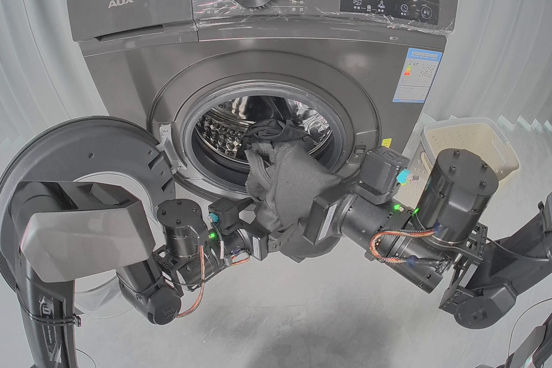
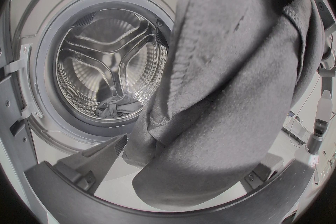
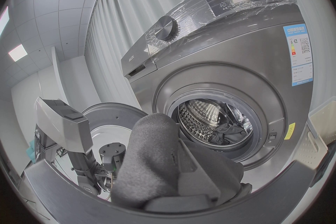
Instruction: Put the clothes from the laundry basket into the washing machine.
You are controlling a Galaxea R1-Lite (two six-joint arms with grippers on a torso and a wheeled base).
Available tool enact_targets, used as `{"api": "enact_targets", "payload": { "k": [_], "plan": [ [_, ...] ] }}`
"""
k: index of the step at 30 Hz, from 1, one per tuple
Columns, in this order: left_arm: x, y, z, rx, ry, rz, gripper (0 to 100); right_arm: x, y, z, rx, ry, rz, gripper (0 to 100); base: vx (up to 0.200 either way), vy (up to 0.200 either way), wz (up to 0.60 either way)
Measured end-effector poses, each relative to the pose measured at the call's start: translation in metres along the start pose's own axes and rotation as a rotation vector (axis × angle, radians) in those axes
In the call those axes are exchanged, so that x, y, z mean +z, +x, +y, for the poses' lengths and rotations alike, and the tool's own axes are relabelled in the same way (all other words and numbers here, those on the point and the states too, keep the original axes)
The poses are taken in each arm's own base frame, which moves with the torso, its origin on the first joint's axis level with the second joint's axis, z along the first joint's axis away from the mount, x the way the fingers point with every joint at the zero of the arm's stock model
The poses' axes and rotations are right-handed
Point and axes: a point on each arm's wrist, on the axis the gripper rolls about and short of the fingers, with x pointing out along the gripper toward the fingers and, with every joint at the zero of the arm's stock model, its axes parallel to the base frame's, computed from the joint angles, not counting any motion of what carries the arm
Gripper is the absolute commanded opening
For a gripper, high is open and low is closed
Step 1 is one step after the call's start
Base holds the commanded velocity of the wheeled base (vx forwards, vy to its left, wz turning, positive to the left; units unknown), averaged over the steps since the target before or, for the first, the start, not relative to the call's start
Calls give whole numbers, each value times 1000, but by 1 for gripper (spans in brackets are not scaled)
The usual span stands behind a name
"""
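A grey washing machine [image 1: 356, 70] stands with its round opening facing me and dark clothes [image 1: 270, 130] lying in the drum [image 2: 105, 60]. A thick grey garment [image 1: 287, 179] hangs in front of the opening's lower rim. My right gripper [image 1: 307, 225] is shut on this garment, which wraps around its fingers [image 3: 196, 172]. My left gripper [image 1: 270, 237] sits just below and to the left of it, open, with the cloth [image 2: 227, 77] draped between its spread fingers [image 2: 101, 158]. The cream laundry basket [image 1: 471, 145] stands on the floor to the right of the machine.
The machine's door [image 1: 86, 156] is swung fully open to the left, close behind my left arm. A white curtain [image 3: 140, 7] hangs behind the machine. Bare grey floor [image 1: 287, 317] lies in front of it.
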Motion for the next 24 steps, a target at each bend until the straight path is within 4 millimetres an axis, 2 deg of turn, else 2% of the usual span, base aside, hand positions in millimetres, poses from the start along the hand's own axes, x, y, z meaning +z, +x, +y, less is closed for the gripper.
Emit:
{"api": "enact_targets", "payload": {
  "k": [5,6,17,24],
  "plan": [
    [-2,3,1,1,4,0,100,-1,-2,3,13,2,3,0,0,0,0],
    [-3,4,1,0,6,0,0,-1,-3,3,15,3,3,0,0,0,0],
    [-2,14,4,12,4,-29,0,-2,-10,2,18,7,15,0,0,0,0],
    [7,13,7,61,0,-57,0,-4,-19,-18,-43,-8,42,0,0,0,0]
  ]
}}
